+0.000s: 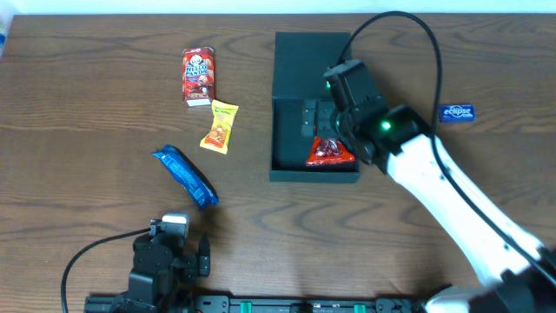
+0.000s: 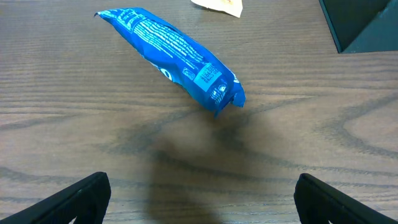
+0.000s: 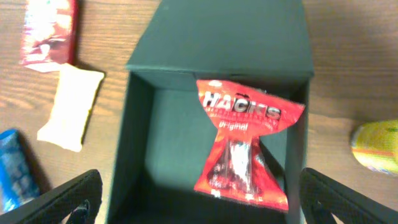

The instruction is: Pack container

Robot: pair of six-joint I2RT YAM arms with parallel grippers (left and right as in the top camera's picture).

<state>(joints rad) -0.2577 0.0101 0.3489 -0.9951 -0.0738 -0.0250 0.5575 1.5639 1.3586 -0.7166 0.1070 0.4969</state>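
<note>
The container (image 1: 295, 61) is a dark box in the middle of the table, its flap lid folded back on the far side. A red Hacks packet (image 1: 330, 152) lies inside, against the near wall; the right wrist view shows the red packet (image 3: 242, 143) free of both fingers. My right gripper (image 1: 323, 122) hovers open over the container (image 3: 143, 124), and its fingertips (image 3: 68, 199) stand within the box's width. My left gripper (image 2: 202, 202) is open and empty, low over the table, just short of a blue packet (image 2: 174, 53).
The blue packet (image 1: 184, 176) lies left of the container. Farther back are a yellow packet (image 1: 219, 126) and a red snack box (image 1: 198, 76). A blue Eclipse pack (image 1: 456, 112) lies right of the container. A yellow-green thing (image 3: 376, 146) shows at the box's right.
</note>
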